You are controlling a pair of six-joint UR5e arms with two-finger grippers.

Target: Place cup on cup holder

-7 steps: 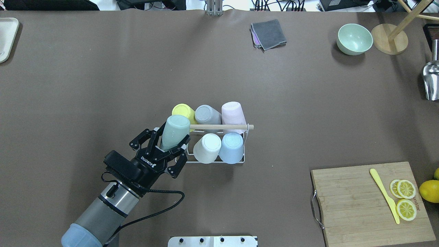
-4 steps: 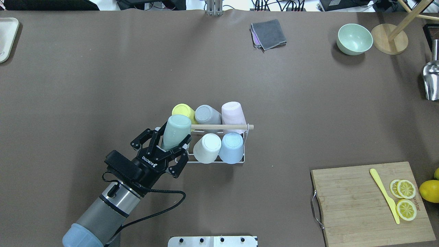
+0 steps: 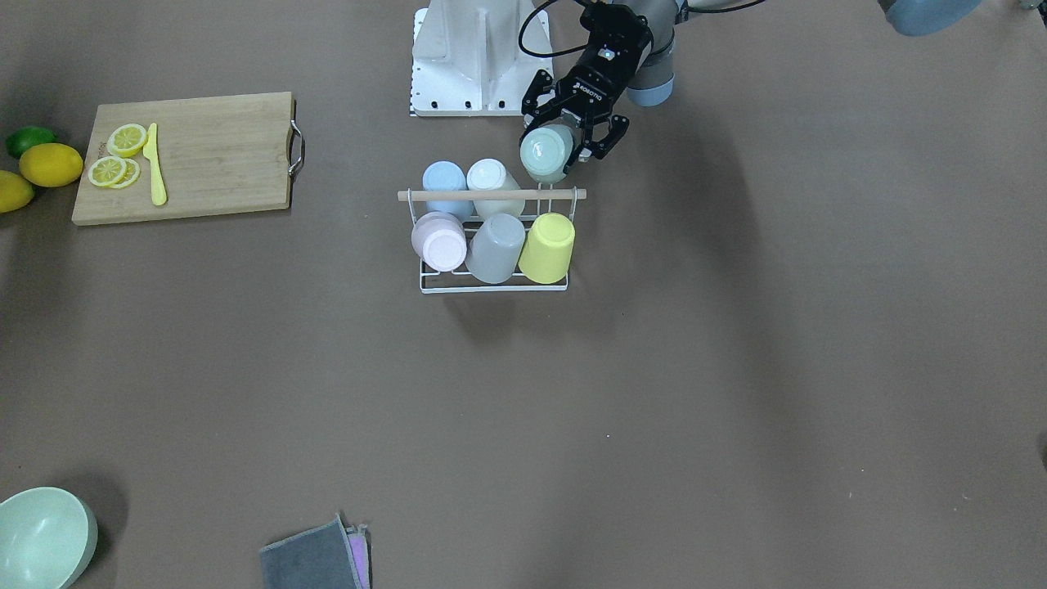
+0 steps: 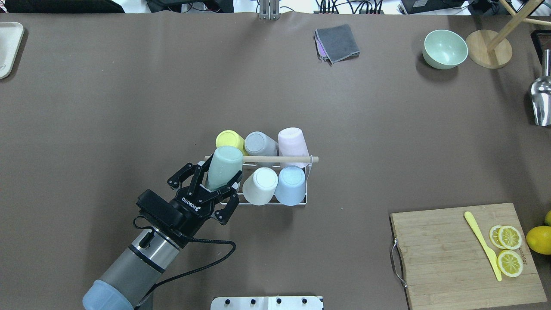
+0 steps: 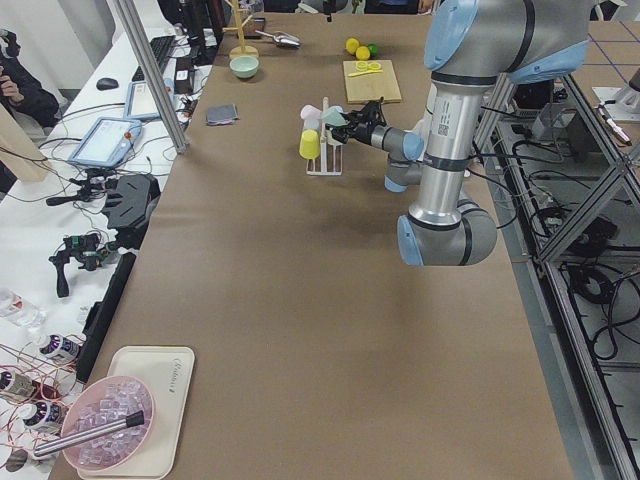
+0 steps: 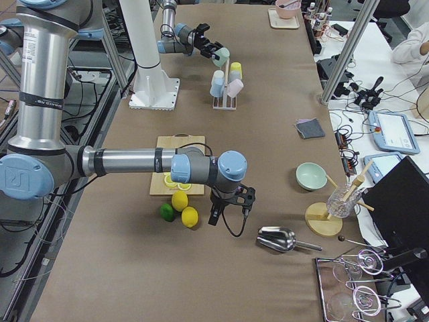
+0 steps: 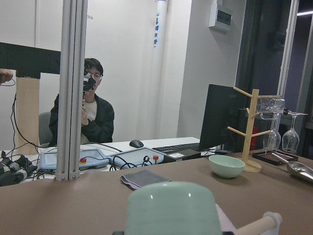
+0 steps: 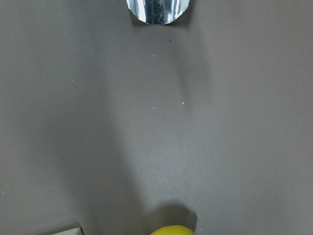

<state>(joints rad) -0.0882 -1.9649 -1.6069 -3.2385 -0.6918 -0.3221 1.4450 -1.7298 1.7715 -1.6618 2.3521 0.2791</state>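
Overhead exterior shows the left pincer (image 4: 218,180) clamped on the mint cup (image 4: 225,162) close to its mouth, with the arm coming in from the near left. The cup is upside down and tilted. Its long axis runs from the pincer toward the far right, closed base leading, and that base covers the left end of the wooden rod (image 4: 280,159). It hangs over the near-left corner of the cup holder (image 4: 275,203). Every other slot is taken, and the white cup (image 4: 260,185) is its close neighbour.

Exterior front-facing puts the cup on the robot's side of the rod, at the rack's end nearest the left arm. I judge it is not seated yet. The coming move would be a short drop along that tilted axis, mouth over the free prong, without knocking the white cup.

Exterior left gives only a small side glimpse of the same grasp.

Exterior right shows the right pincer (image 6: 216,216) pointing down by the lemons (image 6: 179,200), well apart from the rack. Its fingers are apart.

Left wrist-mounted looks at the cup's side, closed base up, with the fingers out of frame.

Right wrist-mounted sees bare worktop (image 8: 146,122) and a metal scoop (image 8: 157,10).
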